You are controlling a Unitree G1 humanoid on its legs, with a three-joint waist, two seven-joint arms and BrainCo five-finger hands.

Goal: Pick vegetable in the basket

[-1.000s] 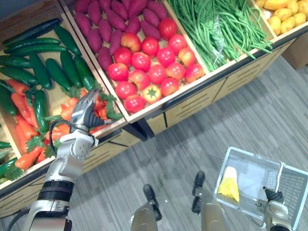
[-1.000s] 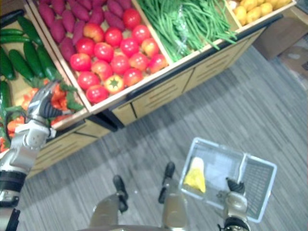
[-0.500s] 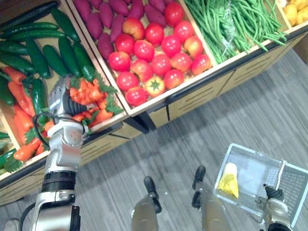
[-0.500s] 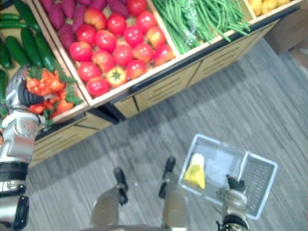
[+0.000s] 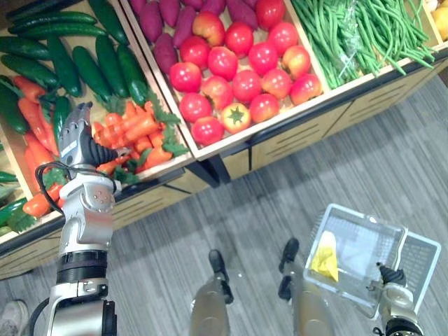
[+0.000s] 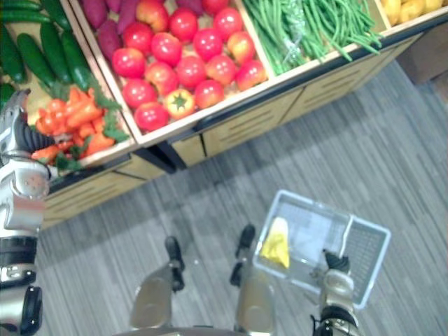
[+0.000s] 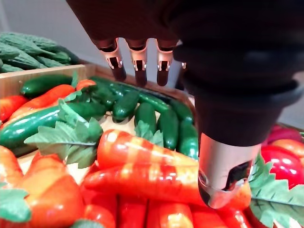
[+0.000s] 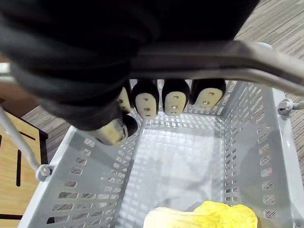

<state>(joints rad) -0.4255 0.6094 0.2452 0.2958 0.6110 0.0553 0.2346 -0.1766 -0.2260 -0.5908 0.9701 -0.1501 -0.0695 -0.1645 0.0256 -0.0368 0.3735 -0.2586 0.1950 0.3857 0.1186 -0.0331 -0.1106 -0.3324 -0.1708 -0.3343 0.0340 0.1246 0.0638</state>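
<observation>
Carrots (image 5: 136, 129) look like the pick. In the left eye view the left hand (image 5: 77, 136) hangs over their heap, with the orange roots to the right of its fingers. Cucumbers (image 5: 105, 66) lie farther out beyond the hand, and tomatoes (image 5: 238, 77) sit off to its thumb side.

The right eye view shows the right hand (image 6: 336, 264) well apart from the stand, carrying the basket (image 6: 315, 204). A yellow vegetable (image 6: 275, 245) lies in it off to the left of the hand.

In the left wrist view the fingers (image 7: 137, 61) are straight and spread wide from the thumb (image 7: 223, 180), holding nothing. The top carrot (image 7: 142, 149) lies right under the palm, close by the thumb tip. I cannot tell whether they touch.

In the right wrist view the right hand's fingers (image 8: 175, 99) are curled round the handle (image 8: 228, 61), with the basket's floor below them.

The carrots look stiff, smooth and rather glossy, and probably light. Because they taper, one would tend to slide out toward its thin end. The best hold seems to be across the thick middle, thumb against fingers. The leafy tops (image 7: 66, 137) look soft and would give little purchase. Neighbouring carrots may roll when one is lifted.
</observation>
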